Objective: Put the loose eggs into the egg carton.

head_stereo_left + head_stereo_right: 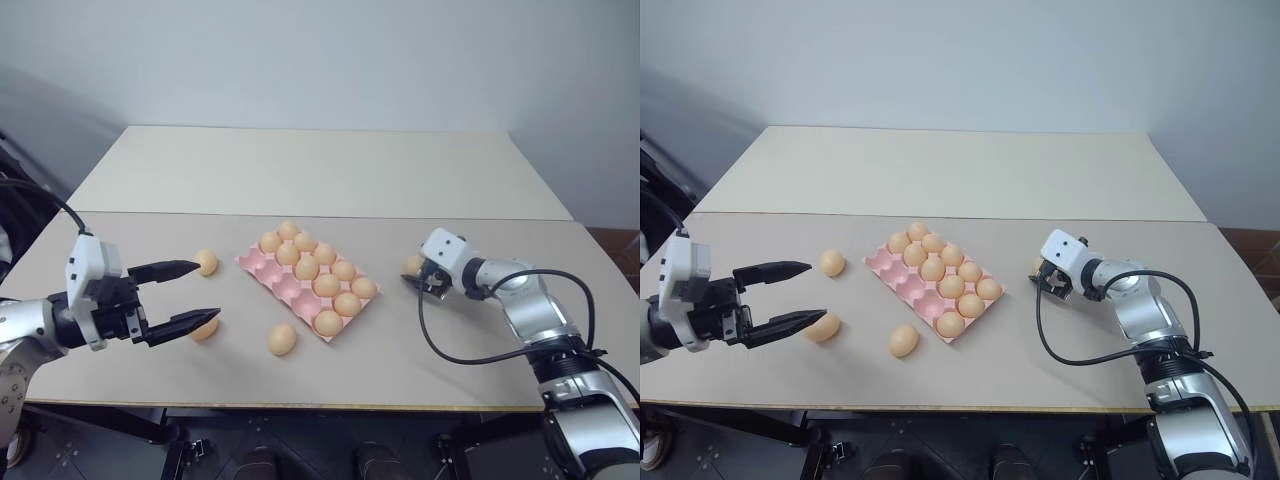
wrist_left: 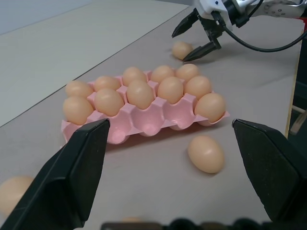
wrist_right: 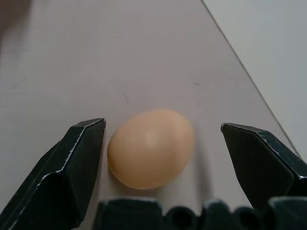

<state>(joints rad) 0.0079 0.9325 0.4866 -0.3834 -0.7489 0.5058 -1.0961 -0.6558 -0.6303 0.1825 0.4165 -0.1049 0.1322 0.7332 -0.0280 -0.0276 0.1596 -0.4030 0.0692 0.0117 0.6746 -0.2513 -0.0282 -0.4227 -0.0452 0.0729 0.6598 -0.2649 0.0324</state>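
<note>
Right tool (image 3: 162,143) straddles an egg (image 3: 151,147), seemingly untouched (both tools gape empty), right of the carton (image 1: 262,266).

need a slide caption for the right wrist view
Open right tool straddling a loose egg on the table, fingers not yet closed on it.

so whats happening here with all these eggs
A two-armed robot is filling a pink egg carton on the table. Eleven eggs sit in its cups and four cups on the near-left side are empty. The right claw is open around a loose egg lying right of the carton, not gripping it yet. The left claw hangs open near two more loose eggs, and a fourth lies in front of the carton.
</note>
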